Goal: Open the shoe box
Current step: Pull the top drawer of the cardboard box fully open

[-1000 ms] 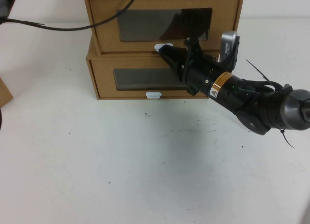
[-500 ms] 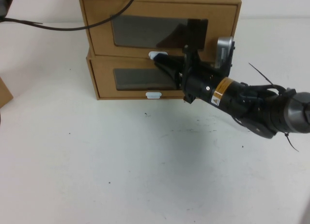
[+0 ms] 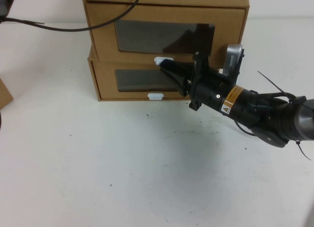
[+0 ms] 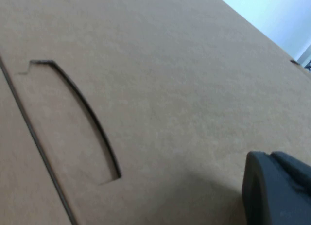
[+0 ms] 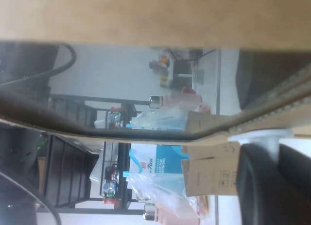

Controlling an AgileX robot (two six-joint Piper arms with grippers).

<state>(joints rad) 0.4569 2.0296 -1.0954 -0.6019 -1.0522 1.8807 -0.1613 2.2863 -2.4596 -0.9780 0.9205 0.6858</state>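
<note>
Two brown cardboard shoe boxes are stacked at the back of the white table. The upper shoe box [image 3: 103, 36] has a drawer front with a dark window and a white pull tab [image 3: 162, 60]. My right gripper [image 3: 167, 65] reaches in from the right and is shut on that tab [image 5: 257, 136], with its dark fingers [image 5: 257, 186] closed around it. The drawer front stands out a little over the lower shoe box [image 3: 105, 82]. My left gripper [image 4: 279, 191] lies close against a flat cardboard panel; the high view does not show it.
The lower box carries its own white tab [image 3: 155, 95] at its bottom edge. A black cable [image 3: 73, 25] runs across the upper box from the far left. A cardboard corner [image 3: 4, 94] pokes in at the left edge. Bare white table [image 3: 122, 163] spreads in front.
My right gripper has drawn back toward the table's front with the white tab, and the upper drawer front has come forward with it.
</note>
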